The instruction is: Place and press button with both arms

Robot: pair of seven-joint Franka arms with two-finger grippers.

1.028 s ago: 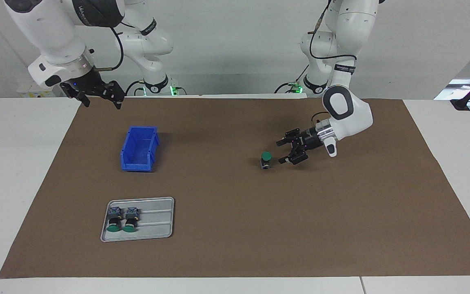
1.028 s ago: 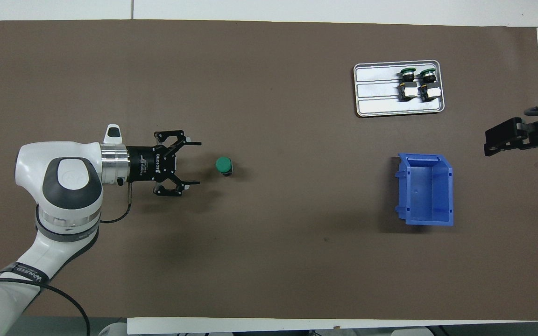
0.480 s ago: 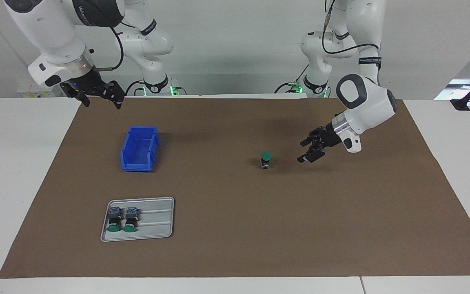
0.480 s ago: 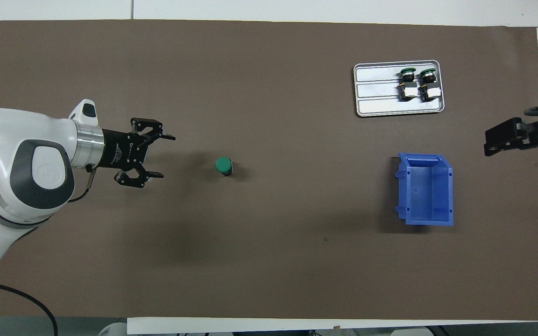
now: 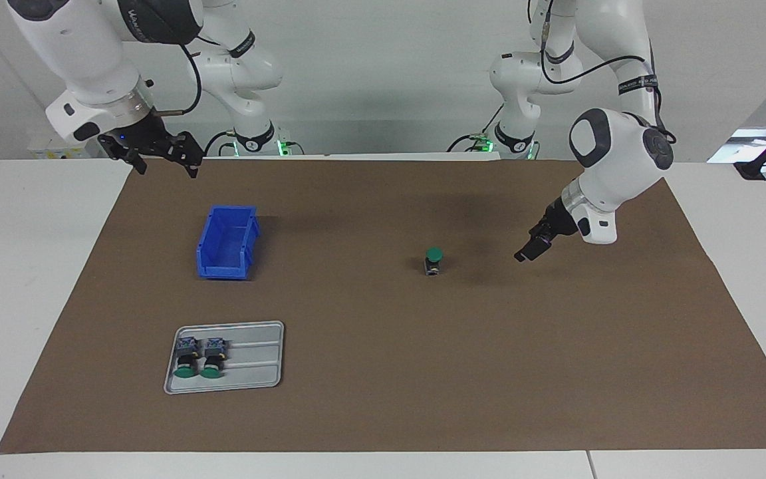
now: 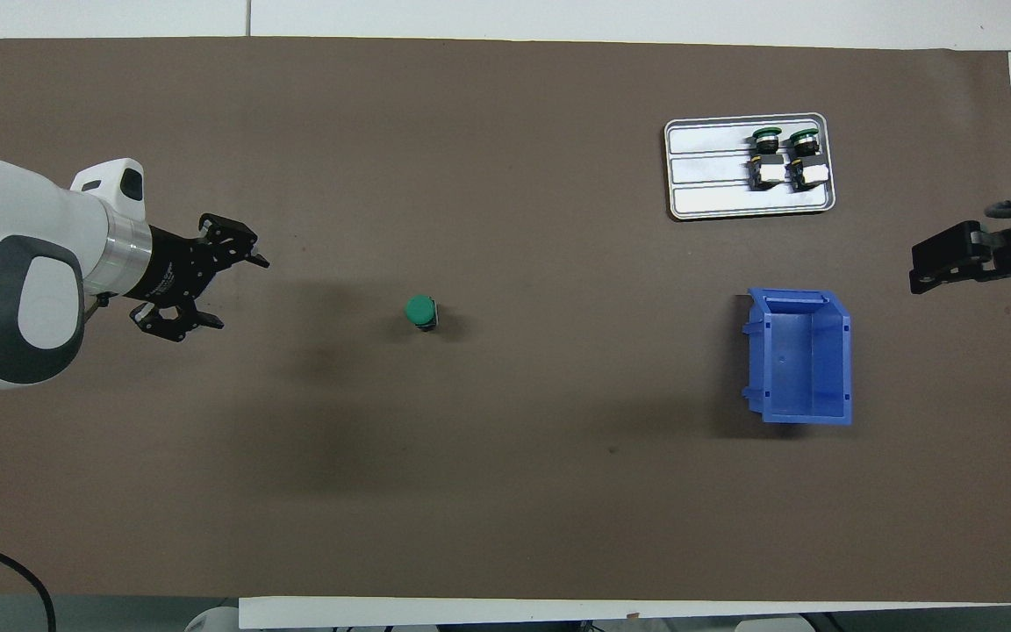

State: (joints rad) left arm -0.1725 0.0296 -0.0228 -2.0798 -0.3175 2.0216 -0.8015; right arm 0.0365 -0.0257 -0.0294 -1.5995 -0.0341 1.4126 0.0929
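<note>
Small push-button with round green cap and black body point(image 5: 433, 260) standing upright, cap up, on the brown paper mat point(image 5: 383, 412) near the middle of the desk point(image 5: 24, 279), somewhat toward the left arm's end. Nothing touching it.

Left gripper point(image 6: 229, 294) raised over bare mat toward the left arm's end of the desk, well apart from the button. Fingers spread apart, empty. White left arm point(image 5: 616, 150) bent at the elbow, forearm angled downward, wrist tilted so the gripper points down and toward the button.

Right gripper point(image 5: 160, 156) hanging over the mat, toward the right arm's end, fingers apart, holding nothing. White right arm point(image 5: 84, 60) waiting, wrist angled downward.

Blue plastic bin point(image 5: 227, 243) open side up, toward the right arm's end. Grey metal tray point(image 5: 253, 359) nearer the edge away from the robots, with two more green-capped buttons point(image 5: 198, 358) lying on their sides in it.
</note>
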